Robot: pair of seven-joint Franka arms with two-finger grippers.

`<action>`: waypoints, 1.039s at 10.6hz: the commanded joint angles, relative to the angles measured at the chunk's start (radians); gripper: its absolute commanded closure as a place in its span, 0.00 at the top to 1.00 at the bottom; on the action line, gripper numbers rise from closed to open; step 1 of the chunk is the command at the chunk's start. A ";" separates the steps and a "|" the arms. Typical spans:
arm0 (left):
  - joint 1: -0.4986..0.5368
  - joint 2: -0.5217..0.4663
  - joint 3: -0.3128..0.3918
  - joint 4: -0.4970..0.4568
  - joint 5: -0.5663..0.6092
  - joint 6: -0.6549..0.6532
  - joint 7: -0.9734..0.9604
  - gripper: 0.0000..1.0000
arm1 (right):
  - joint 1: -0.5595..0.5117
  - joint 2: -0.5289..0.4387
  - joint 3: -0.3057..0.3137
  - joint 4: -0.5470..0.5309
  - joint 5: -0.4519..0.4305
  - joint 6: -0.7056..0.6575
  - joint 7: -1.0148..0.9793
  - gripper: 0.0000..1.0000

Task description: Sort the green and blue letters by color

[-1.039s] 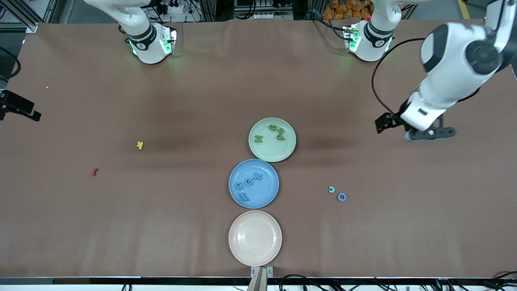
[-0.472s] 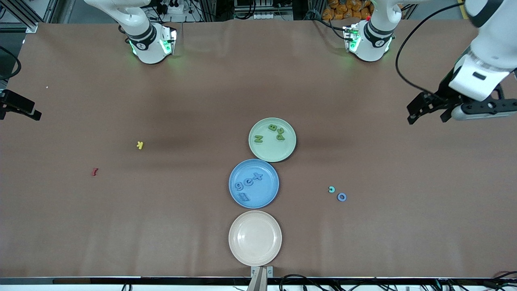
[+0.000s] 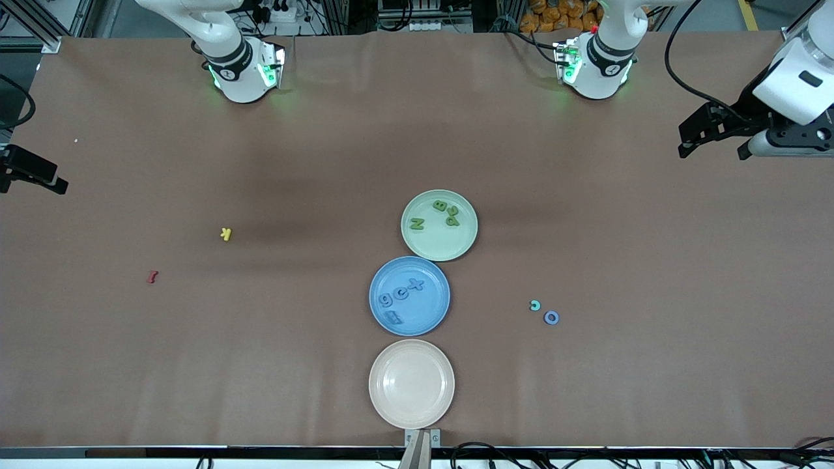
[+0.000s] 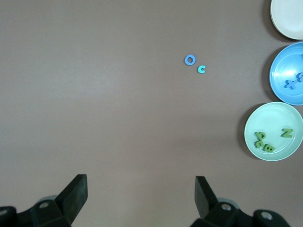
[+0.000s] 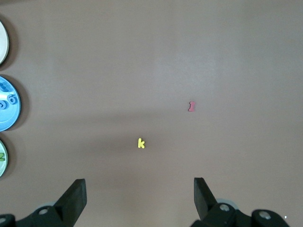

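Table (image 3: 195,365), brown, carrying all that follows. Three plates in a row at mid-table: cream plate (image 3: 412,417) nearest the front camera, blue plate (image 3: 433,312) next, green plate (image 3: 449,247) farthest. My left gripper (image 3: 717,130), fingers spread wide and holding nothing, up in the air over the left arm's end of the table. My right gripper (image 5: 139,198), fingers likewise spread and empty, over the right arm's end, above the yellow K (image 3: 225,234) and red letter (image 3: 152,277). Green letters (image 3: 445,213) lying flat in the green plate, at mixed angles. Blue letters (image 3: 401,294) flat in the blue plate, their row slanting away from the front camera. Blue O (image 3: 551,318) flat on the table toward the left arm's end, just beside a teal C (image 3: 535,305).
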 commanded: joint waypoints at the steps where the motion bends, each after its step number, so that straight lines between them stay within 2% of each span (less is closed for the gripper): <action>1: 0.007 0.012 0.000 0.070 0.032 -0.059 0.024 1.00 | -0.014 -0.005 0.012 -0.007 0.008 -0.003 0.001 1.00; 5: 0.007 0.038 -0.013 0.106 0.064 -0.072 0.023 1.00 | -0.017 -0.002 0.012 -0.007 0.006 -0.004 -0.003 1.00; 11: 0.010 0.050 -0.013 0.107 0.050 -0.072 0.023 1.00 | -0.016 -0.002 0.012 -0.007 0.005 -0.006 -0.001 1.00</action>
